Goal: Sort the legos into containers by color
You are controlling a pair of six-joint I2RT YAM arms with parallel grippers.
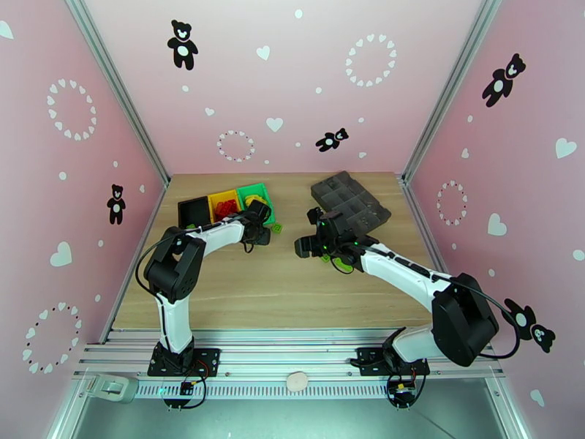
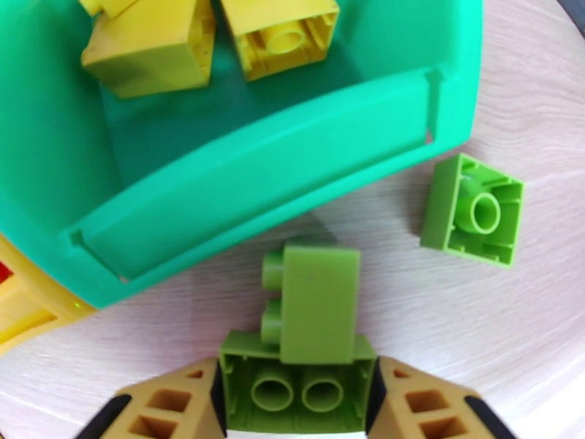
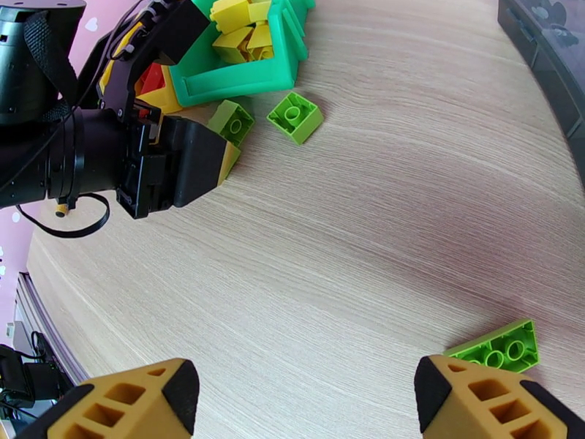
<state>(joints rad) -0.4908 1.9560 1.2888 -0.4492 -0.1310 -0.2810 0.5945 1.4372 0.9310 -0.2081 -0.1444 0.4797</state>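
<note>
My left gripper (image 2: 296,382) is down at the table by the near corner of the green container (image 2: 219,184), shut on a green lego (image 2: 296,393) with a pad against each side. A second green lego (image 2: 319,301) lies on its side against the held one. A third green lego (image 2: 474,211) rests upside down to the right. Yellow legos (image 2: 281,27) lie inside the green container. My right gripper (image 3: 300,382) hovers open over bare table, with a green lego (image 3: 501,345) beside its right finger. The black (image 1: 194,211), yellow (image 1: 223,205) and green (image 1: 254,193) containers stand in a row.
A dark grey compartment tray (image 1: 349,199) sits at the back right, just beyond my right gripper (image 1: 314,243). Red legos (image 1: 225,207) lie in the yellow container. Pink walls close in the table on three sides.
</note>
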